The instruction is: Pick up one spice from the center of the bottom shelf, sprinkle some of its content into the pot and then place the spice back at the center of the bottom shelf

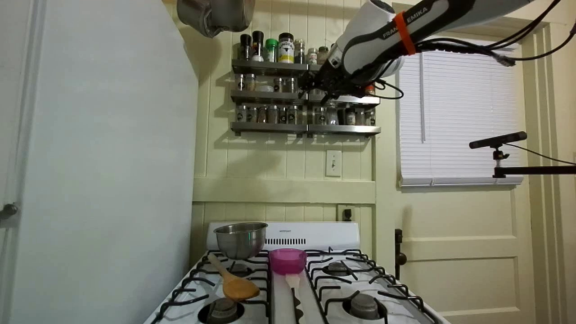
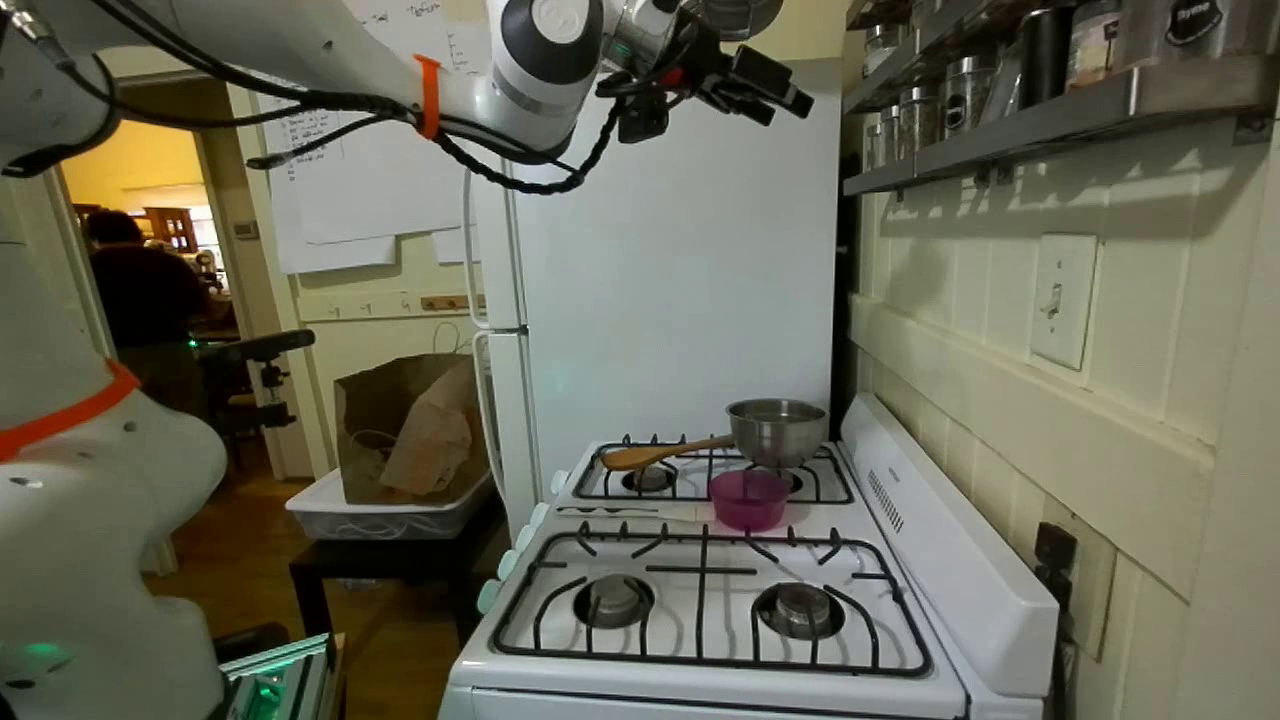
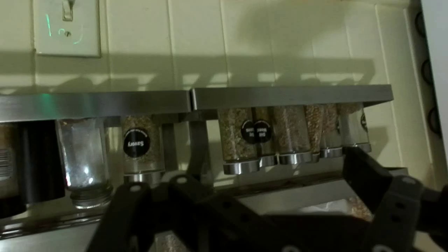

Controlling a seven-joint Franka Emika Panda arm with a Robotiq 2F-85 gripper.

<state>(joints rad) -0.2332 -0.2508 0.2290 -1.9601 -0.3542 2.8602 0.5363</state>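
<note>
My pincer (image 1: 313, 95) gapes wide, released, facing the bottom shelf (image 1: 270, 128) and its Savory jar (image 3: 142, 150); steel pot (image 1: 241, 243) sits on the stove (image 1: 280, 300)!

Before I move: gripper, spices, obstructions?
Gripper open, empty. Spice jars standing on bottom shelf. Pot on stove, pink cup near. Middle shelf above may crowd reach.

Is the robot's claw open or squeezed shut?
Open: in the wrist view, the claw has its two fingers spread wide apart, with a big gap between.
</note>
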